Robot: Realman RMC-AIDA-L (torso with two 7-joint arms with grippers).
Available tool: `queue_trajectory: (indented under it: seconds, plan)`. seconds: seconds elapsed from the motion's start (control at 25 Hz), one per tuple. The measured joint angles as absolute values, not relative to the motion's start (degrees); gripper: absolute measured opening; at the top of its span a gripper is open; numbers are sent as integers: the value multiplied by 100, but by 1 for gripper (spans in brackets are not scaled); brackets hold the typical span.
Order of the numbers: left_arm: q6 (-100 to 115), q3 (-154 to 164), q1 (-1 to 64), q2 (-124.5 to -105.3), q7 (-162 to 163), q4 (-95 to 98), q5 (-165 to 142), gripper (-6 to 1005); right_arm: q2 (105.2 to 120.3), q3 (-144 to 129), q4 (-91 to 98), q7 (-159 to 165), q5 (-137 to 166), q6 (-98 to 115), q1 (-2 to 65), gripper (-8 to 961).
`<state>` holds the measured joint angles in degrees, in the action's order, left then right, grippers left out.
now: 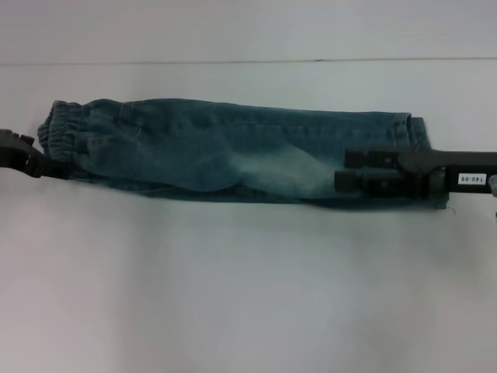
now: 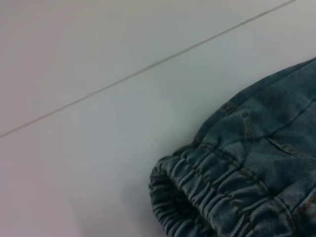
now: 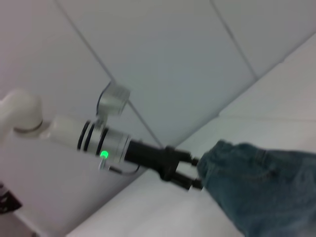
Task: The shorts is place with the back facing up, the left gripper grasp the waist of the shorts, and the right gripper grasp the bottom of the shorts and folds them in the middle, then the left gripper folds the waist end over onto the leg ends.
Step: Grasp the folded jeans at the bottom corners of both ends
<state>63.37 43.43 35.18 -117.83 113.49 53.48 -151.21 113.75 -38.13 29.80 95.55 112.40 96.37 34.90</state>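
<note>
The denim shorts lie folded lengthwise in a long band across the far half of my white table, running from the left side to the right side. The gathered elastic waist points toward the table's left edge, and the leg ends sit toward the right edge.

My left claw reaches in from the left edge and meets the near corner of the waist. From my right wrist camera I see it with its two dark fingers set a narrow gap apart, their tips touching the rim of the waist, one above and one below the cloth. I cannot tell if they are truly pinching the fabric. My left wrist camera shows the waist close up, its elastic bunched and the opening slightly gaping on the table.

My right claw comes in from the right edge, raised over the leg ends. Its two black fingers point toward the waist, spread a little apart, held above the denim near the band's near edge.
</note>
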Motion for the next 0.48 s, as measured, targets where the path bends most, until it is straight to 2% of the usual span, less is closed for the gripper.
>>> queue_trajectory:
  seconds: [0.48]
  plan:
    - [6364,4522,3667,-11751,11218,5200,-15152,910,11394,-4177,2993,9536,11271,9581,3497,900]
